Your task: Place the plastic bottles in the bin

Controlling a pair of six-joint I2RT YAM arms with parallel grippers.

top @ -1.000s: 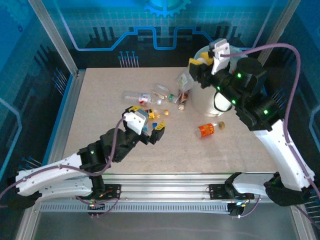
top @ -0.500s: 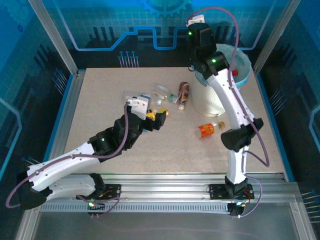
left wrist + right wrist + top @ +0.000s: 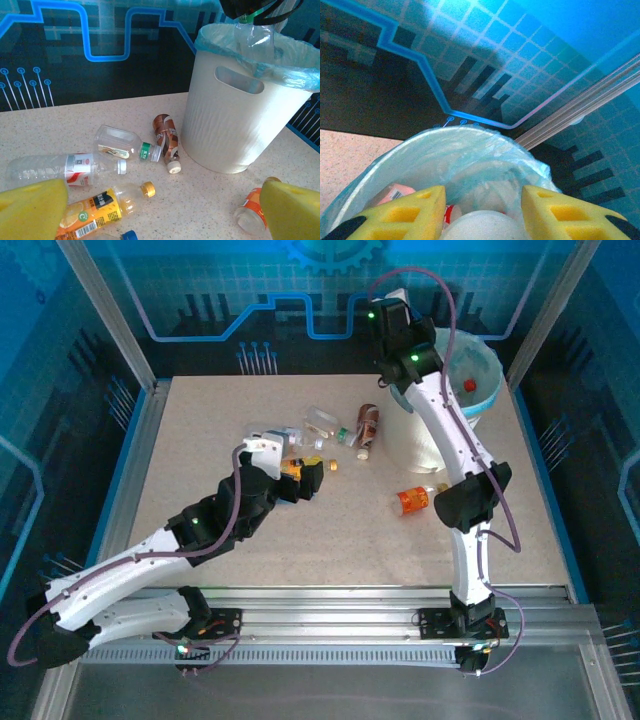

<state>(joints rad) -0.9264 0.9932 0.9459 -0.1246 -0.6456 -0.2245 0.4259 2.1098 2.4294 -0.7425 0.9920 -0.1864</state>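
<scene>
Several small clear plastic bottles lie beside the tall white round bin overhead; my right arm has swung down over its rim, and the left gripper has crept toward the pile. Left wrist: its jaws gape, empty, above an orange-labelled bottle. Right wrist: the right gripper pinches 1 clear bottle over the blue-lined opening, so I judge a release is next.
</scene>
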